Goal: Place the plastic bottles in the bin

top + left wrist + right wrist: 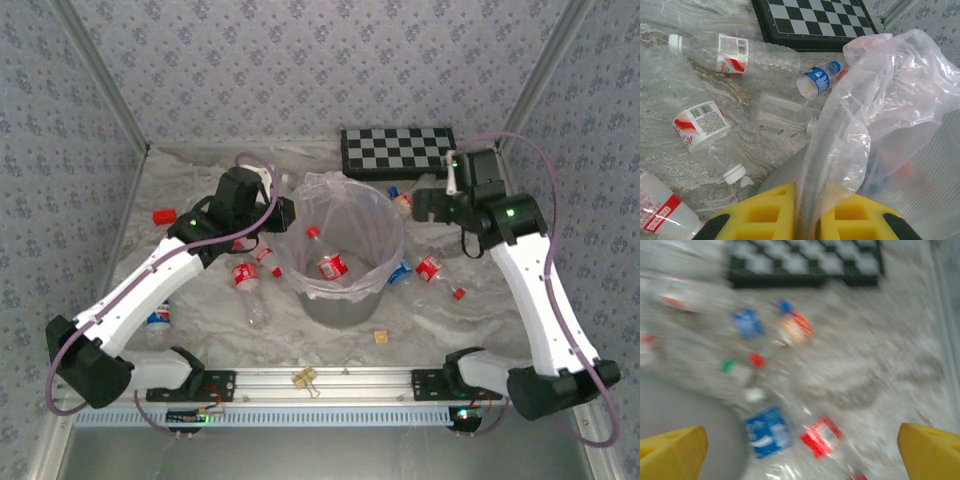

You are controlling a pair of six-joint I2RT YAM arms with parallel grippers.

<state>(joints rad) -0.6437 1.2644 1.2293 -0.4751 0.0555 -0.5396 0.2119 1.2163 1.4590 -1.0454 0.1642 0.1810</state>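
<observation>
Plastic bottles: one red-labelled bottle (331, 265) lies inside the bin (345, 300). The other bottles lie on the counter (470, 330) around the bin:
- two red-labelled bottles (246, 275) just left of the bin;
- a blue-labelled bottle (160, 318) farther left, beside the left arm;
- a blue-labelled bottle (400, 272) touching the bin's right wall;
- a red-labelled, red-capped bottle (433, 268) just beyond it;
- one bottle (402, 201) between the bin and the chequered board (398, 150).

The bin stands upright at the middle of the counter, with its bag (890, 85) draped over the rim.

Left gripper (287, 213): at the bin's left rim. The left wrist view shows its yellow fingers (765, 217) close together, clamped on the rim and the bag.

Right gripper (422, 205): above the counter to the right of the bin, near the chequered board. The right wrist view is blurred. Its fingers (672, 452) stand wide apart and hold nothing.

A red block (163, 215) lies at the far left.
</observation>
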